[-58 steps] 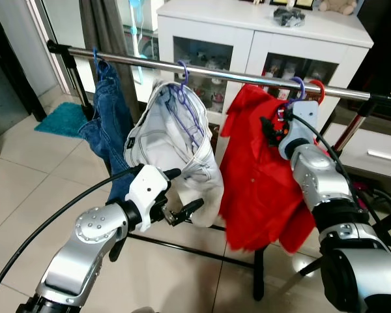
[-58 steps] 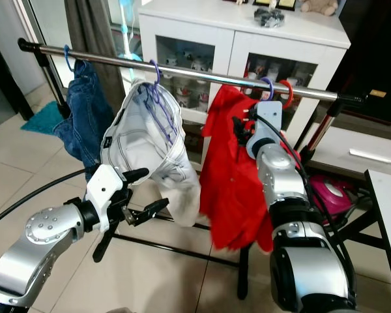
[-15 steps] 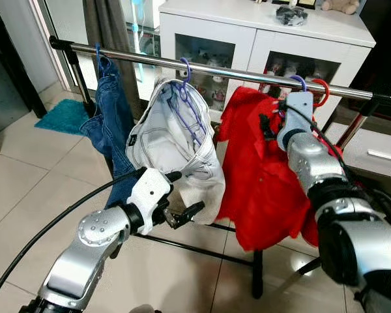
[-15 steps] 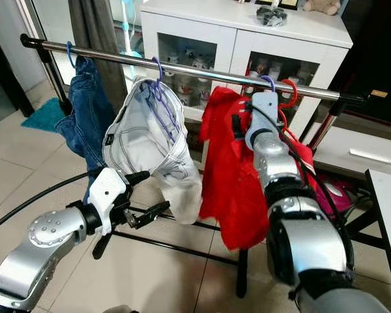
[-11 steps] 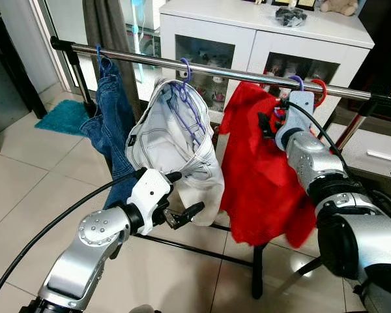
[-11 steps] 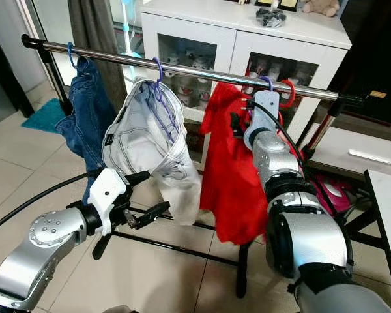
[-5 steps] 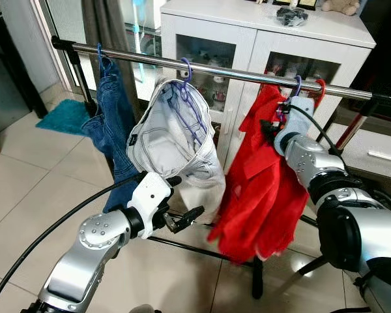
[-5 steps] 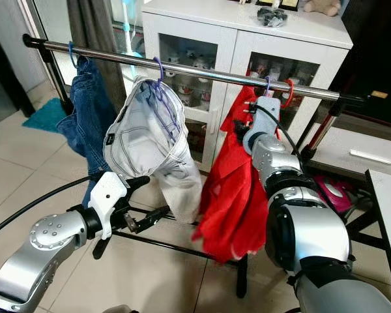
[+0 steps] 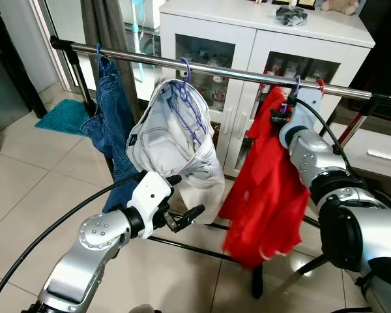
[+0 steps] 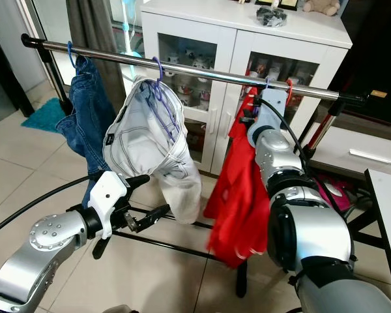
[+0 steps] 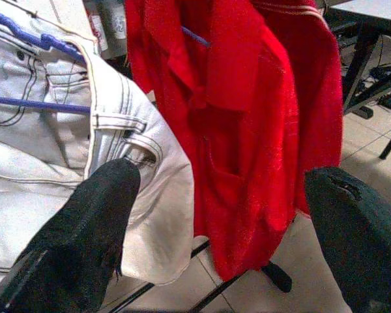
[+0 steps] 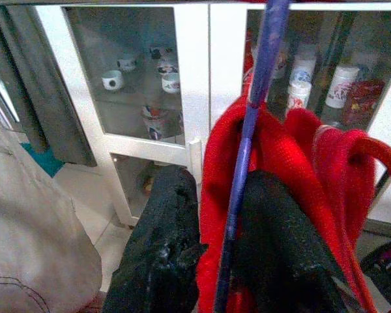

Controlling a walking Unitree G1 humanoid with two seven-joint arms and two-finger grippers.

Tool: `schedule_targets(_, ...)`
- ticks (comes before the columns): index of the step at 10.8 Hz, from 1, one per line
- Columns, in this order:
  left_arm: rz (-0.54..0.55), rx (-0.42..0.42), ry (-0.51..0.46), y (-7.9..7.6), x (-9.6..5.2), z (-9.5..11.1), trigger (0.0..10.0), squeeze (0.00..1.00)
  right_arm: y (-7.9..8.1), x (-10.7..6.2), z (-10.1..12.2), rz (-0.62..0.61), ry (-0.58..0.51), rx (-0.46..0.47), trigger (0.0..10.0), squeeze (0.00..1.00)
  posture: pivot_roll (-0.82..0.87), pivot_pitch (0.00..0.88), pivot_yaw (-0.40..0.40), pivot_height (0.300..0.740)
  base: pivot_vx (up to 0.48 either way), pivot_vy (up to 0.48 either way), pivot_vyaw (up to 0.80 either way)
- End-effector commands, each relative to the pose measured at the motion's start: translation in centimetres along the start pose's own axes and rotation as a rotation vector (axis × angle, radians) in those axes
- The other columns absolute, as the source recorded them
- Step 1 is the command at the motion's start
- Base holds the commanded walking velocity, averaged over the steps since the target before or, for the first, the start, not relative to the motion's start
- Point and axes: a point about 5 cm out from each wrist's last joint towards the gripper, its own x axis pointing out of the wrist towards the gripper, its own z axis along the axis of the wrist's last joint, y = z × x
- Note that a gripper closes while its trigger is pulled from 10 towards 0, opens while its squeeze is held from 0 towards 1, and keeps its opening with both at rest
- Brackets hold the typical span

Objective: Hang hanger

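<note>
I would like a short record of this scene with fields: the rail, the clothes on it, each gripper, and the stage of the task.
rail: metal rail in front of a white cabinet
clothes, robot's left to right: blue jeans, white jeans, red garment
hanger: purple hanger carrying the red garment, hook at the rail
right gripper: up at the rail, fingers partly open around the purple hanger
left gripper: low beside the white jeans, fingers open, holding nothing
stage: hanger at the rail, not yet released

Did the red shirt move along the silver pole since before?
No. The red shirt is still at about the same spot on the silver metal rail, next to the white jeans.
</note>
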Motion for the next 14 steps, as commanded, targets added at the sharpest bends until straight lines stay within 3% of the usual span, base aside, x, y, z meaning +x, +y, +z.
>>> schedule_targets(1,0.003,0.011,0.002,-0.2,0.1,0.1,10.0,0.00,0.4,0.1,0.8,0.020,-0.027,-0.029,0.0,0.00,0.02,0.000,-0.063,0.740,0.000,0.000,0.00)
schedule_targets(4,0.015,0.018,0.016,-0.2,0.2,0.0,10.0,0.00,1.2,0.1,-0.2,0.030,0.001,-0.151,0.0,0.00,0.03,0.000,-0.073,0.740,0.000,0.000,0.00)
schedule_targets(8,0.037,0.024,0.009,-0.2,0.5,0.1,10.0,0.00,1.0,0.1,-0.5,-0.038,0.010,-0.178,0.0,0.00,0.04,0.000,-0.075,0.740,0.000,0.000,0.00)
schedule_targets(10,0.081,0.028,-0.008,0.2,0.7,0.4,10.0,0.00,1.2,0.0,-0.5,-0.035,-0.020,-0.158,0.0,0.00,0.04,0.000,-0.080,0.740,0.000,0.000,0.00)
schedule_targets(12,0.222,0.025,-0.004,1.4,0.4,0.2,10.0,0.00,1.9,-0.3,0.6,0.038,-0.163,-0.018,0.0,0.00,0.04,0.000,-0.082,0.740,0.000,0.000,0.00)
schedule_targets(14,0.330,-0.040,-0.028,2.2,0.2,0.4,10.0,0.00,2.6,-1.4,1.1,0.161,-0.255,0.046,0.0,0.00,0.02,0.000,-0.068,0.740,0.000,0.000,0.00)
